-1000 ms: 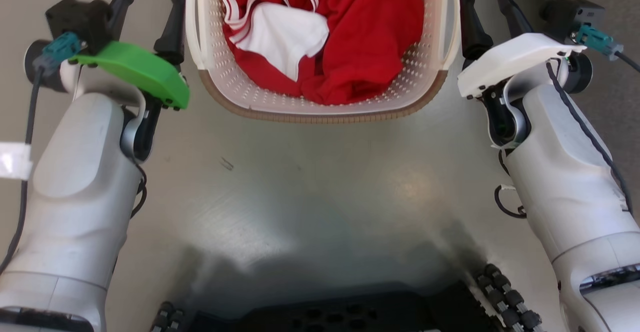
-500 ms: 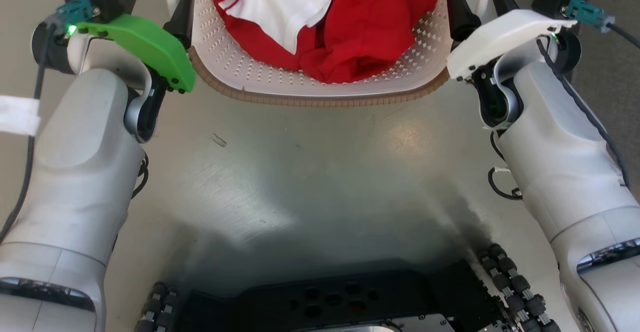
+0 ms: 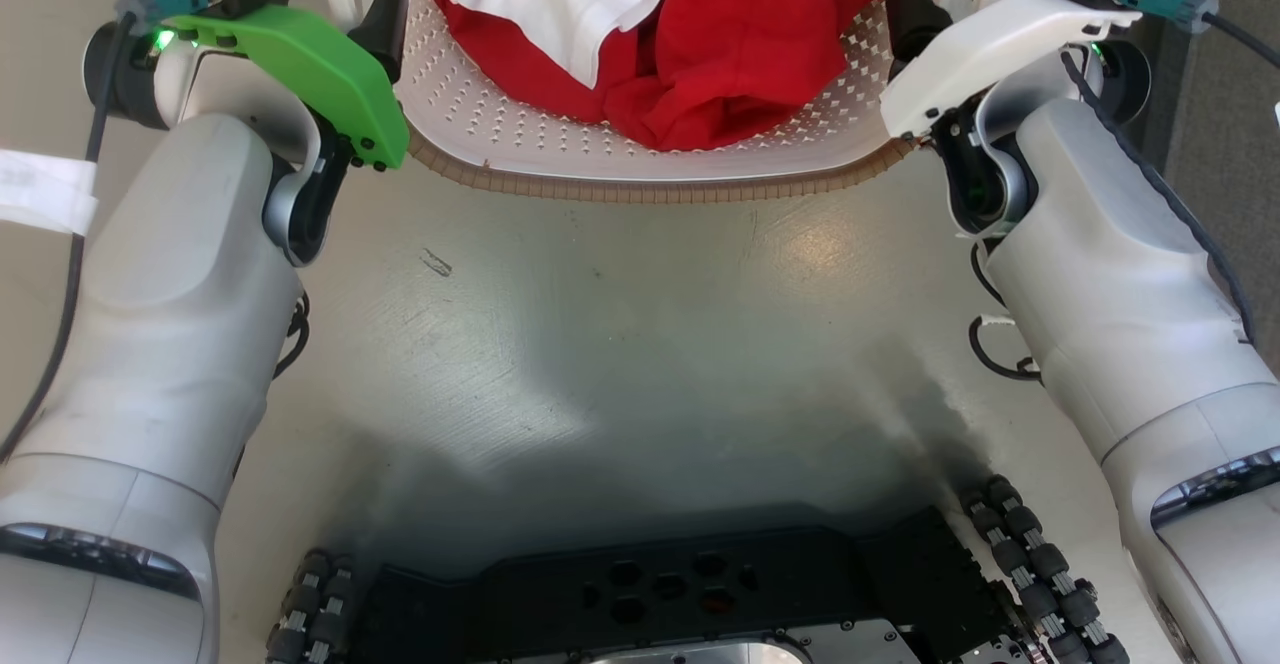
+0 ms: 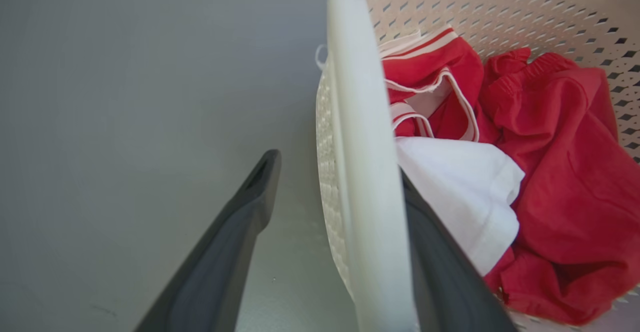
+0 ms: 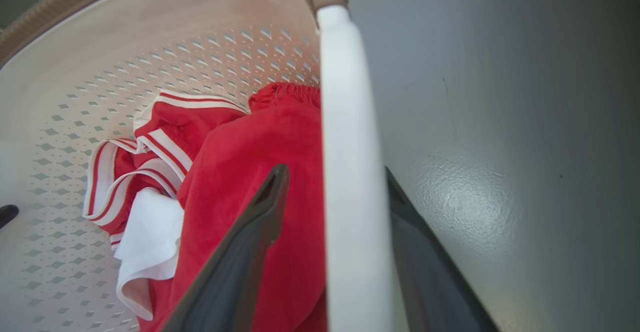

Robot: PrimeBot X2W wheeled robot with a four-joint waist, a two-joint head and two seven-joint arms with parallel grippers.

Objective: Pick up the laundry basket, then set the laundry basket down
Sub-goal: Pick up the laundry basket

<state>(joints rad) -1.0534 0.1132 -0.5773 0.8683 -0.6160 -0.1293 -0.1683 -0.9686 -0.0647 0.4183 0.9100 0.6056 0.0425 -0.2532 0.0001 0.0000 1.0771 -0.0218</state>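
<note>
Looking at the laundry basket [image 3: 650, 189] parked, seemingly, on the grey floor [image 3: 640, 344] just ahead of the robot's base [image 3: 660, 584], at the top of the head view. Got the left gripper [image 4: 337, 172] and right gripper [image 5: 334, 172] spread open, straddling the white loop handles [image 4: 360, 172] — one finger inside the wall, one outside, not clamping anything yet. Makes sense as a setup: grabbing both short sides at once to keep the load level on the lift. Looks-wise — small, rounded, cream perforated plastic, brown woven-look rim, stuffed with red clothes [image 3: 760, 54] and a white cloth [image 3: 590, 4].
</note>
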